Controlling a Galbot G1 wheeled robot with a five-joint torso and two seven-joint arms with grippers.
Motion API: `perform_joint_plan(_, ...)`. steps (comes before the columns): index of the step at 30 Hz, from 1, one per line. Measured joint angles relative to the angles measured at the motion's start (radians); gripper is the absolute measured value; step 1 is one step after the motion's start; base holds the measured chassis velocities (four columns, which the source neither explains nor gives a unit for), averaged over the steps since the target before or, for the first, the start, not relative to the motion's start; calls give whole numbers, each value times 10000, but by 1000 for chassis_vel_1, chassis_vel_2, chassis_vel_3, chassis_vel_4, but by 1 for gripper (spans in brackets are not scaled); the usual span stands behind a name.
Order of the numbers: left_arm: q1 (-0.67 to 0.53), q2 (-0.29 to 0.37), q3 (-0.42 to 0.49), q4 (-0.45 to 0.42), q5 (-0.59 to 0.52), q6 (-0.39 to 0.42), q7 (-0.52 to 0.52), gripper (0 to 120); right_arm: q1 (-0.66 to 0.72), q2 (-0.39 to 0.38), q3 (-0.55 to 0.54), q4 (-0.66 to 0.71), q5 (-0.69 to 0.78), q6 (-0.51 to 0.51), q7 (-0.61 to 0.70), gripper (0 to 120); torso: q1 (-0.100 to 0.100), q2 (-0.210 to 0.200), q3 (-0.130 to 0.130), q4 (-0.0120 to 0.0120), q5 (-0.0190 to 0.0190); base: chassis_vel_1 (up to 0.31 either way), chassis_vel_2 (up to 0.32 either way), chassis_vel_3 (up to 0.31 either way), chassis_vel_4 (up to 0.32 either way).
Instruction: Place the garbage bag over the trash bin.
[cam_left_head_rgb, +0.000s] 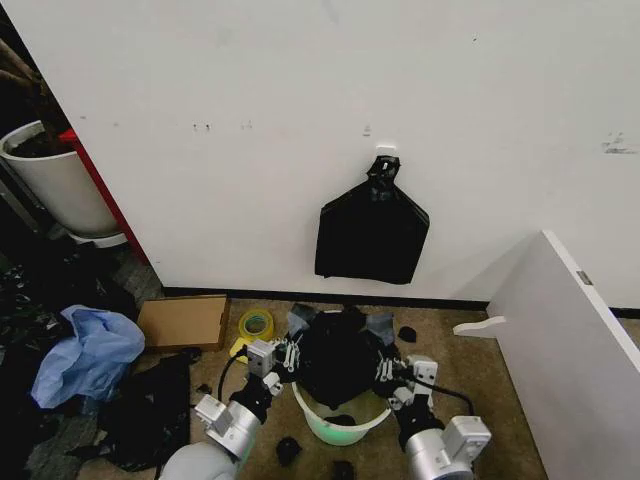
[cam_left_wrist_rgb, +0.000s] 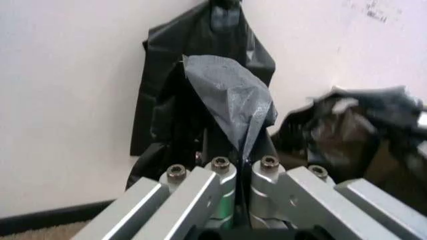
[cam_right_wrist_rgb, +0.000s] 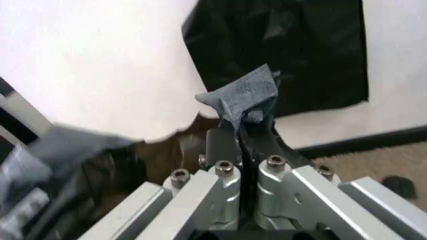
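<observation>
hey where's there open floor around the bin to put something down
Bare carpet lies right of the trash bin, toward the white board. Left is crowded: tape roll, cardboard, blue sheet. Left hand and right hand pinch the garbage bag over the bin.

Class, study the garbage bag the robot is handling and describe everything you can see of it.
The garbage bag is thin, glossy, wrinkled black plastic, bunched in a mound over the mouth of the trash bin. It is stretched between two grippers: the left gripper is shut on a grey-looking peak of film at its left edge, and the right gripper pinches a similar peak at its right edge. The bin's near rim is still uncovered.
</observation>
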Motion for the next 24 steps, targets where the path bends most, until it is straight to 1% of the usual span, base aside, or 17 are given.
perform_joint_plan(1,22,-7,31,99,13,-41,2,0,42,-7,4,-17,130,-118,90,0,0,1,0,0,-1,0,0,0,0)
perform_joint_plan(3,45,-163,230,620,18,-190,17,0,134,-23,-80,-239,374,-803,778,0,1,0,0,1,-1,0,0,0,0)
perform_joint_plan(4,40,-207,265,714,18,-220,20,0,139,-26,-97,-297,379,-880,869,0,0,0,0,1,-2,0,0,0,0)
perform_joint_plan(5,1,-391,387,1074,13,-357,63,0,127,-57,-113,-523,313,-1026,1057,0,0,0,0,0,-1,0,0,0,0)
perform_joint_plan(6,-21,-512,466,1298,18,-452,108,0,88,-90,-104,-664,227,-1071,1119,0,0,0,0,0,-2,0,0,0,0)
perform_joint_plan(7,-21,-512,466,1298,18,-452,108,0,88,-90,-104,-664,227,-1071,1119,0,0,0,0,0,-2,0,0,0,0)
perform_joint_plan(9,-40,-667,558,1608,153,-623,166,0,-1,-157,-76,-849,150,-1145,1236,0,0,0,0,-1,-3,0,0,0,0)
perform_joint_plan(12,70,-760,632,2013,696,-1009,226,0,-362,-331,-137,-1107,121,-1252,1608,0,0,0,0,-1,-2,0,0,0,0)
perform_joint_plan(14,120,-757,628,2042,786,-1094,226,0,-460,-368,-156,-1164,84,-1238,1619,0,0,0,0,-1,-2,0,0,0,0)
perform_joint_plan(19,519,-711,503,2189,1568,-1764,39,0,-796,-528,-157,-1667,-261,-711,1685,0,0,0,0,-1,0,0,0,0,0)
perform_joint_plan(21,595,-688,488,2189,1659,-1823,-23,0,-848,-555,-147,-1686,-307,-663,1701,0,0,0,0,0,-1,0,0,0,0)
perform_joint_plan(24,1032,-615,406,2173,2209,-2020,-523,0,-1391,-860,-105,-1517,-662,-437,1761,0,0,0,-1,-2,-1,0,0,0,0)
